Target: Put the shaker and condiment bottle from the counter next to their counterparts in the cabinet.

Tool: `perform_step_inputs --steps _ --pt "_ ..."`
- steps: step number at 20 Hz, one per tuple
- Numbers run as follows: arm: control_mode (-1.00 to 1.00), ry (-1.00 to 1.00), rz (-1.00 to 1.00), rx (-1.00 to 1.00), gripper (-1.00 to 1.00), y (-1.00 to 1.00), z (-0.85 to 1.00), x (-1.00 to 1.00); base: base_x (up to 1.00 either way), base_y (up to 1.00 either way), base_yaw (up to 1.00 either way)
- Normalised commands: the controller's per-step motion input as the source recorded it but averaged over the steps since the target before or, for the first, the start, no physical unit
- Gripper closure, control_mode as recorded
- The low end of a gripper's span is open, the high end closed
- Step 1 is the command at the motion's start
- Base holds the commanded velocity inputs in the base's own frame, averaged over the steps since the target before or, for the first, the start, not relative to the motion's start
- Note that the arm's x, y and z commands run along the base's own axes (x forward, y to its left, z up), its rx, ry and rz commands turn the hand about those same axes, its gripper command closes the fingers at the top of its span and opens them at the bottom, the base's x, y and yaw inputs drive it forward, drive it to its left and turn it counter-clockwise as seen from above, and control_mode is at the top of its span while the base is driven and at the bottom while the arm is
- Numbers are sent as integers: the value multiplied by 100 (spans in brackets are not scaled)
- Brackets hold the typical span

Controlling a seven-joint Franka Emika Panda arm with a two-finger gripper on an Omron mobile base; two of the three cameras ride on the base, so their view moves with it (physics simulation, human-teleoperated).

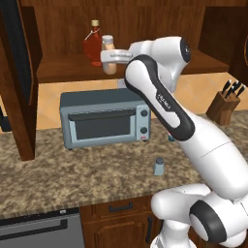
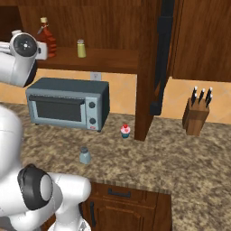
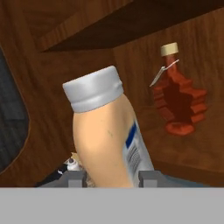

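My gripper [image 1: 109, 57] is shut on the condiment bottle [image 1: 108, 53], a pale orange-tan bottle with a whitish cap, and holds it in the cabinet [image 1: 63, 19] just over the shelf. The hand view has that condiment bottle [image 3: 107, 135] close up between the fingers, tilted. Right beside it stands the dark red leaf-shaped bottle [image 1: 92, 44], a counterpart, seen as the leaf bottle [image 3: 179, 100] in the hand view. The yellow-green shaker [image 2: 81, 48] stands further along the shelf. Down on the counter [image 1: 58, 174] the grey-blue shaker [image 1: 159, 166] stands upright, also shaker [image 2: 84, 155].
A grey toaster oven [image 1: 104, 118] sits on the counter under the shelf. A knife block [image 2: 197, 115] stands at the right, and a small cupcake [image 2: 125, 131] lies by the cabinet's side post [image 2: 146, 67]. Drawers [image 1: 121, 208] run below the counter edge.
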Motion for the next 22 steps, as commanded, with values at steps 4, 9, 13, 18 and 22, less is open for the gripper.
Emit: perform_step_inputs --steps 4,9,13,18,22 --pt "-100 3 0 6 100 0 0 30 0 0 0" --pt "-100 8 0 4 100 5 -4 13 0 0 0" --pt "-100 0 0 0 100 4 -3 11 0 0 0" --pt "-100 0 0 2 100 1 0 25 0 0 0" --pt "-100 2 0 0 100 8 -5 29 0 0 0"
